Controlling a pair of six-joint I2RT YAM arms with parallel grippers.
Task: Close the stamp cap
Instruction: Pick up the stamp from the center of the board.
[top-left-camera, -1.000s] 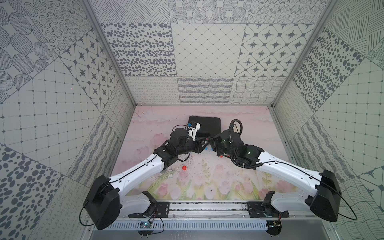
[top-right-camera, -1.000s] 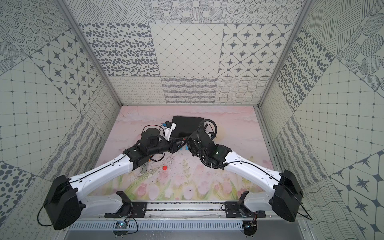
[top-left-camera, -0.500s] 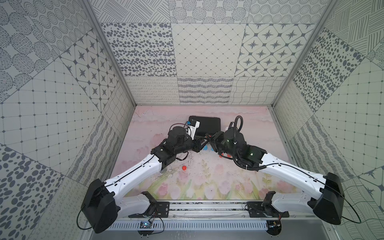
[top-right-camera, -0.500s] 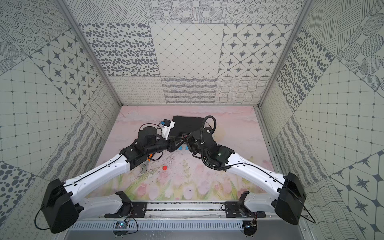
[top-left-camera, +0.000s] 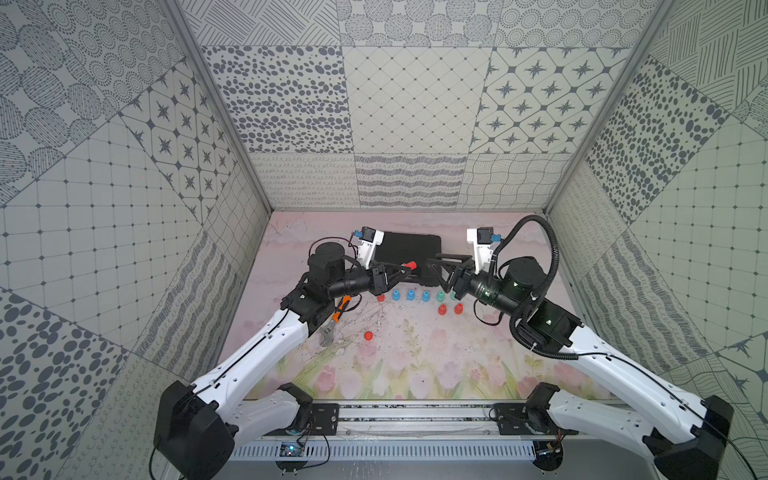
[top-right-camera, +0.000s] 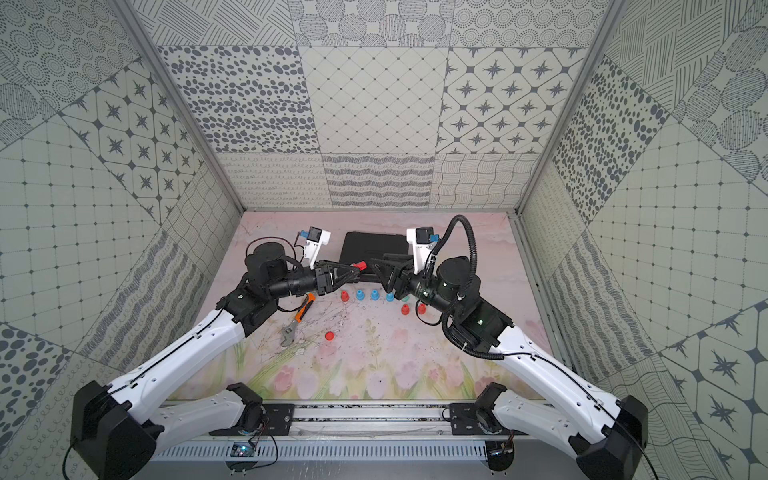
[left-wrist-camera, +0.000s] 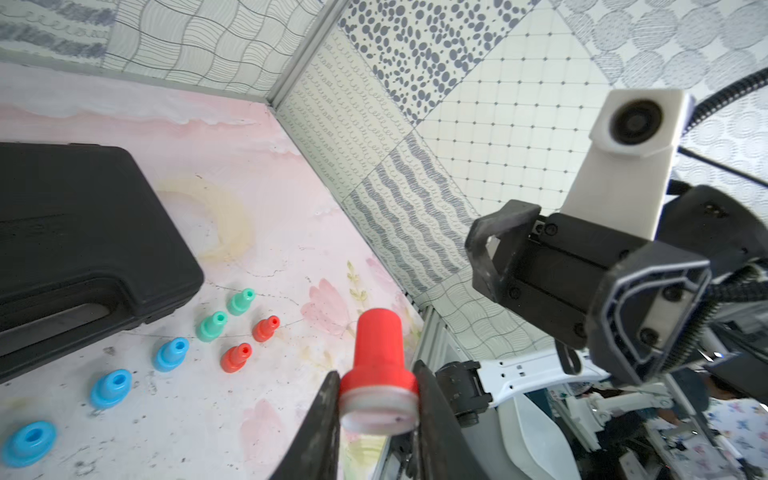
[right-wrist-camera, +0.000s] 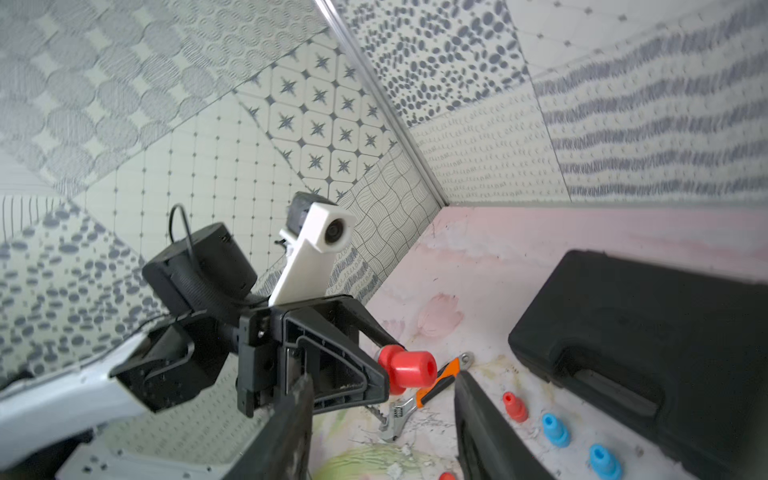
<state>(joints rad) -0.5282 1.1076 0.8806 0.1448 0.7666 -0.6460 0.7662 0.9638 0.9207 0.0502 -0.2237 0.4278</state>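
Centrally, entry one: left claw, its fingers clamped from both sides on the flared collar of the stamp.

Stamp: smooth red plastic with a round barrel handle that widens to a flange, and a pale, cloudy ring at the wide end. It is carried in the air, lying roughly level just in front of the black case. Its barrel end points at the opposite arm.

Entry two: right claw, fingers apart with nothing between them. Its mouth faces the barrel end of the stamp, near it but not touching.

Arms: white shells and black joints. Both reach inward from the front rail and meet nose to nose over the middle of the surface. The forearms are roughly level, and a white camera housing sits on each wrist.

Black case: hard moulded plastic, matt, with rounded corners and a recessed handle. It lies flat with the lid down at the back.

Row in front of the case: small blue stamps, small green stamps and small red stamps, all cone-shaped and upright.

Loose red piece: sits well apart from the row, nearer the front.

Adjustable wrench: metal head and orange-and-black grip, lying flat beneath the left arm.

Surface: pink marbled print with tulips along the front edge, scuffed and speckled.
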